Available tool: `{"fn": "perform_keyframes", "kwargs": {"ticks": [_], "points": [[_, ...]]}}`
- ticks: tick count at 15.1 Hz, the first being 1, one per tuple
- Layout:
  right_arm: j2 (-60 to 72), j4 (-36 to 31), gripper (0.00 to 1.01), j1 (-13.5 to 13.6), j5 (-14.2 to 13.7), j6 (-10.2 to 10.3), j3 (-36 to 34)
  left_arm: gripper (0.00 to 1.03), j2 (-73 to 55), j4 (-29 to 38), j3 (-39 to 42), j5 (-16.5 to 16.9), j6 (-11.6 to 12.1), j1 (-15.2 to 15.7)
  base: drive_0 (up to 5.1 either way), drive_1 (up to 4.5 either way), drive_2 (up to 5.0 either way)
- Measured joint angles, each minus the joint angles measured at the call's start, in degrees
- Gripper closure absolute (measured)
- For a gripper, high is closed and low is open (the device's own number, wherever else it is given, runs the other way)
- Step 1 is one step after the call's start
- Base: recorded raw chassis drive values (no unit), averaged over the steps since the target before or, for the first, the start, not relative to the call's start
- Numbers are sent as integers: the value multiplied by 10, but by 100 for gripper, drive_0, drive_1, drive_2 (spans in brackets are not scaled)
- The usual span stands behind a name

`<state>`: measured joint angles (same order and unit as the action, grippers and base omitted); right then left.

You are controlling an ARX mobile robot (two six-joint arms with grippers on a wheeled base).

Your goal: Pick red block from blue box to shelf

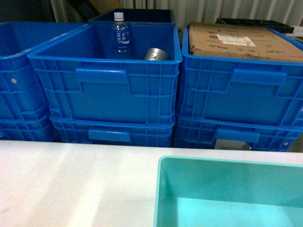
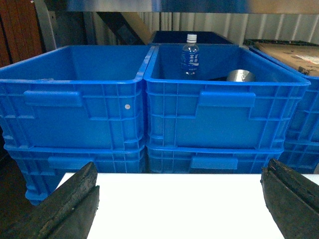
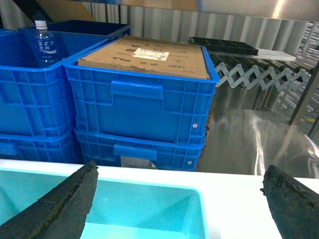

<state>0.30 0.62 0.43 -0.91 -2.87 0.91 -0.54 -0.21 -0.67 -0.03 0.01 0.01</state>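
Observation:
The red block is hidden in every view. Stacked blue boxes stand behind the white table; the middle blue box [image 1: 105, 85] holds a water bottle [image 1: 120, 33] and a silver can [image 1: 156, 53]. The shelf shows as a shiny steel rail [image 3: 224, 6] above the boxes and a steel deck [image 3: 249, 139] to their right. Neither gripper appears in the head view. In the left wrist view my left gripper [image 2: 179, 204] hangs open over bare white tabletop. My right gripper [image 3: 179, 199] is open above the teal bin's right end, with nothing between its fingers.
A teal bin [image 1: 163, 189] sits on the white table [image 1: 71, 184] at the front right. The right blue box [image 1: 236, 90] carries a cardboard carton [image 1: 227, 40]. An empty blue box [image 2: 75, 99] stands left. An accordion roller conveyor [image 3: 254, 77] lies at the far right.

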Motion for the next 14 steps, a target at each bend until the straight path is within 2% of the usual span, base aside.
{"fn": "perform_keyframes", "kwargs": {"ticks": [14], "points": [[0,0,3,0,0,0,0,5,0,0,0,0,0,0,0,0,0]]}}
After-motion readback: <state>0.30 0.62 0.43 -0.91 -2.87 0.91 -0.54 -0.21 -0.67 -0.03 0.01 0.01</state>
